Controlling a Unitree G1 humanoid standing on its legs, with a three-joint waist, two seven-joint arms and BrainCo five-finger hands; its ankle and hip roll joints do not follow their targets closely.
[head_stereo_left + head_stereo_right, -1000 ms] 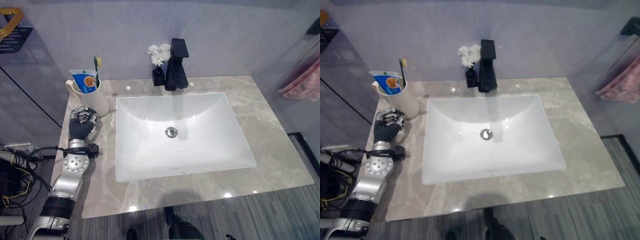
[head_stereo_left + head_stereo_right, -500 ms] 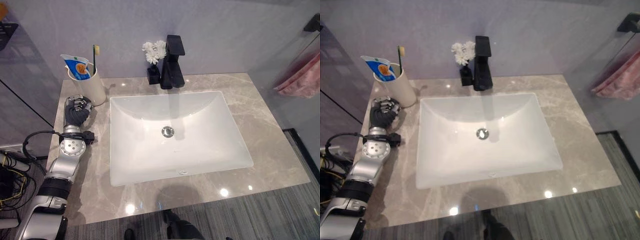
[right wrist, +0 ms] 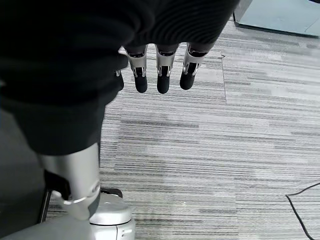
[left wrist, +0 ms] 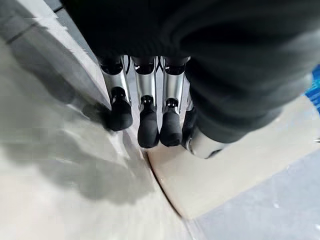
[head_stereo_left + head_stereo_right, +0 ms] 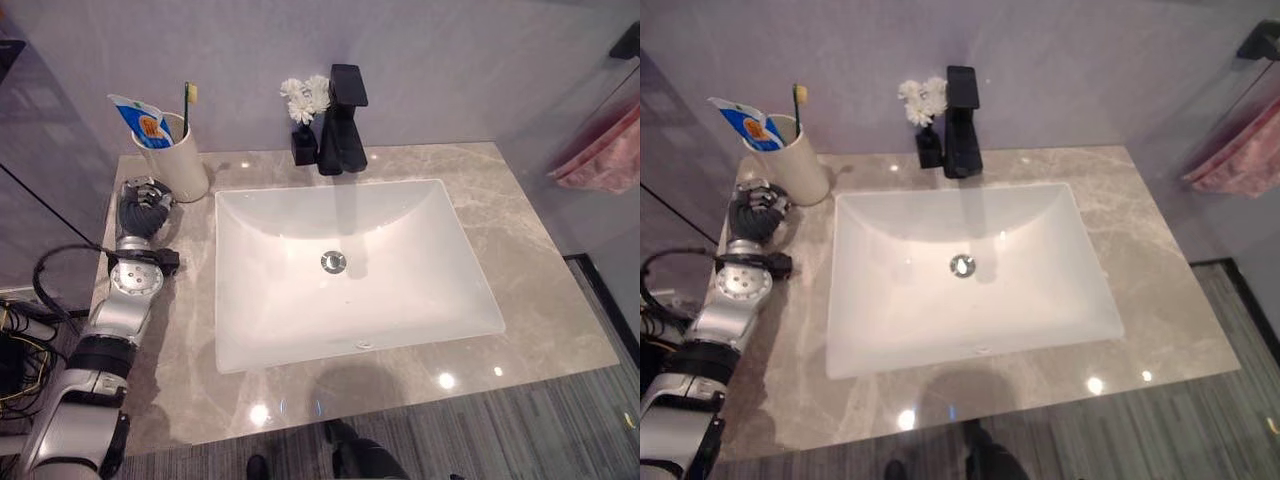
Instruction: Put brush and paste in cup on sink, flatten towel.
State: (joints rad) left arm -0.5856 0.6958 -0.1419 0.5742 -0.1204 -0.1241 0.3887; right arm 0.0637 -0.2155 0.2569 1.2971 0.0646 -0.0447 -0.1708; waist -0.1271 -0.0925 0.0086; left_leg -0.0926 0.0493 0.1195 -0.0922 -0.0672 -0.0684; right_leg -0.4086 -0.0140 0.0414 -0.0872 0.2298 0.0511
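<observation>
A cream cup stands at the back left corner of the counter. In it sit a blue and white toothpaste tube and a green toothbrush, both sticking out of the top. My left hand rests on the counter just in front of the cup, fingers curled shut and empty. In the left wrist view its fingertips hang close to the cup's base. A pink towel hangs on a rail at the far right. My right hand hangs open over the floor.
A white rectangular sink fills the middle of the grey marble counter. A black faucet and a small black vase of white flowers stand behind it. Striped grey floor lies below.
The whole picture has shifted, so the camera has moved. My left hand stays in front of the cup, perhaps a little further to the cup's left.
</observation>
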